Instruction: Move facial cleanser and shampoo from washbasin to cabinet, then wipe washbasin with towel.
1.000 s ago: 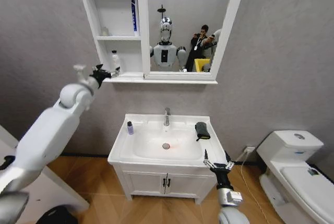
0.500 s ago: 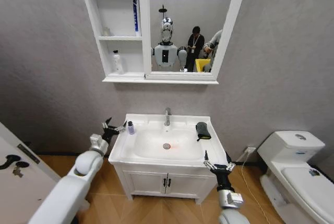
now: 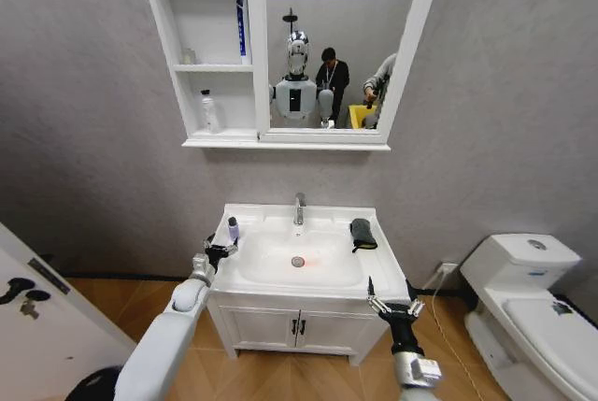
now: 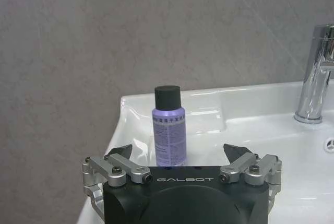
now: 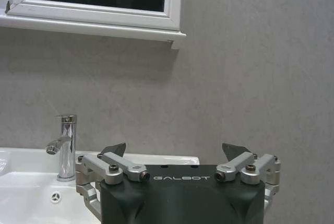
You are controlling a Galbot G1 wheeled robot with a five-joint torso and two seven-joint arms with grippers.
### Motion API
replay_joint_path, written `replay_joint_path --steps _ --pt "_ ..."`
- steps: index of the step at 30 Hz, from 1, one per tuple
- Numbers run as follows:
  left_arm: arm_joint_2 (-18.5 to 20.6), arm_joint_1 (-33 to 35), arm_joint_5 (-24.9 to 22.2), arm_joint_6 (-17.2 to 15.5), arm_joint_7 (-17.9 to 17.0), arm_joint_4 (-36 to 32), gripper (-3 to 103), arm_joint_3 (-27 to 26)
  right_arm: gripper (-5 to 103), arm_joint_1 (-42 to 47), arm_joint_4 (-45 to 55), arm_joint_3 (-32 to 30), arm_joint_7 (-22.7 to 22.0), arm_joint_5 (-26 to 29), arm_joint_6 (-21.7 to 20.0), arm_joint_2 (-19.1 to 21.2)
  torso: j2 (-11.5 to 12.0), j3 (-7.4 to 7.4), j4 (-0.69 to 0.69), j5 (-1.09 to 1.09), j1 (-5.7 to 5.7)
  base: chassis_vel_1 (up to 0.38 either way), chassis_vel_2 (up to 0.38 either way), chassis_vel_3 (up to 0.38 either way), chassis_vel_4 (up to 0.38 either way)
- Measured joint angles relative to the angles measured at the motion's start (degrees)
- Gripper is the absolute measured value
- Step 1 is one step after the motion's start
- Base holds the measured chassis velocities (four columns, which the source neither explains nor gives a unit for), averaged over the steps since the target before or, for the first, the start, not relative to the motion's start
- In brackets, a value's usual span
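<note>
Left hand: the left hand [image 3: 220, 250] sits at the front left corner of the washbasin [image 3: 246, 279], fingers spread wide with nothing between them; in the left wrist view it [image 4: 179, 151] carries the raised word GALBOT on its black body.
Bottle ahead of left hand: a small purple bottle [image 4: 168, 126] with a black cap stands upright on the washbasin's left ledge, just beyond the open fingertips and centred between them, not touched; its label has small print too fine to read. In the head view the bottle [image 3: 233, 229] is just past the hand, toward the wall.
Tap: the chrome tap [image 4: 315, 75] stands further out from the left hand, at the back of the washbasin, with the drain [image 3: 297, 261] in the bowl.
Right hand: the right hand [image 3: 391, 299] hangs off the front right corner of the washbasin, fingers wide apart and empty; GALBOT is also marked on it [image 5: 174, 152] in the right wrist view.
Towel: the dark towel [image 3: 363, 233] lies bunched on the washbasin's right ledge, beyond the right hand toward the wall, well apart from it.
Cabinet: the cabinet [image 3: 409, 55] hangs on the wall above both hands; a white bottle [image 3: 209, 111] stands on its lower shelf, and a tall blue and white item [image 3: 241, 22] on the shelf above, its lettering unreadable.
</note>
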State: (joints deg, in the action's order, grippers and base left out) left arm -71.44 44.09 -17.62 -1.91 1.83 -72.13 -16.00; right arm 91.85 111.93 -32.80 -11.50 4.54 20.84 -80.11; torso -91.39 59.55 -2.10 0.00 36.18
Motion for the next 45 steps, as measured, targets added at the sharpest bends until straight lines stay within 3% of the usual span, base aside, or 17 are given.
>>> replay_joint_path --steps 13,15,23,35,37,39,40,42,44,45 --pt "-7.96 -7.21 2.08 4.72 0.48 10.67 100 -0.59 100 3.21 0.49 -1.2 0.03 0.85 1.55 -0.12 0.0 0.0 0.02 -0.01 0.0 0.0 0.0 0.0 0.0" --pt "-8.82 -8.07 2.74 5.21 -0.56 11.79 103 -0.87 100 3.64 0.49 -1.3 0.03 1.33 1.79 0.09 0.0 0.0 0.01 0.01 0.0 0.0 0.0 0.0 0.0" --pt "-10.91 -9.82 4.45 5.45 -4.03 14.27 98 -1.3 100 3.18 0.39 -1.63 0.11 2.21 2.09 0.54 0.0 0.0 0.0 0.0 0.0 0.0 0.0 0.0 0.0" --pt "-14.17 -16.6 8.19 5.47 -9.26 24.29 96 -2.68 100 3.11 -0.53 -2.3 0.18 3.34 2.56 1.25 0.0 0.0 0.01 -0.01 0.0 0.0 0.0 0.0 0.0" --pt "-14.19 -16.77 8.18 5.29 -9.26 24.43 92 -2.73 100 3.16 -0.53 -2.35 0.18 3.35 2.56 1.25 0.0 0.0 0.02 0.0 0.0 0.0 0.0 0.0 0.0" --pt "-13.93 -16.84 7.63 4.5 -8.32 24.2 76 -2.61 100 3.22 -0.5 -2.55 0.2 3.36 2.64 1.27 0.0 0.0 0.01 -0.01 0.0 0.0 0.0 0.0 0.0" --pt "-13.93 -16.84 7.63 4.5 -8.32 24.2 76 -2.61 100 3.22 -0.5 -2.55 0.2 3.36 2.64 1.27 0.0 0.0 0.01 -0.01 0.0 0.0 0.0 0.0 0.0" --pt "-13.65 -16.48 7.69 3.41 -8.39 23.58 65 -2.49 100 3.06 -0.53 -2.69 0.23 3.43 2.78 1.31 0.0 0.0 0.0 0.0 -0.01 0.0 0.0 0.0 0.0" --pt "-13.43 -16.24 7.74 2.94 -8.41 23.36 65 -2.43 100 3.0 -0.54 -2.75 0.29 3.45 2.79 1.36 0.0 0.0 0.0 -0.01 -0.01 0.0 0.0 0.0 0.0" --pt "-13.24 -16.03 7.74 2.65 -8.41 23.09 59 -2.41 100 2.93 -0.54 -2.75 0.32 3.48 2.79 1.37 0.0 0.0 0.0 -0.01 -0.01 0.0 0.0 0.0 0.0"
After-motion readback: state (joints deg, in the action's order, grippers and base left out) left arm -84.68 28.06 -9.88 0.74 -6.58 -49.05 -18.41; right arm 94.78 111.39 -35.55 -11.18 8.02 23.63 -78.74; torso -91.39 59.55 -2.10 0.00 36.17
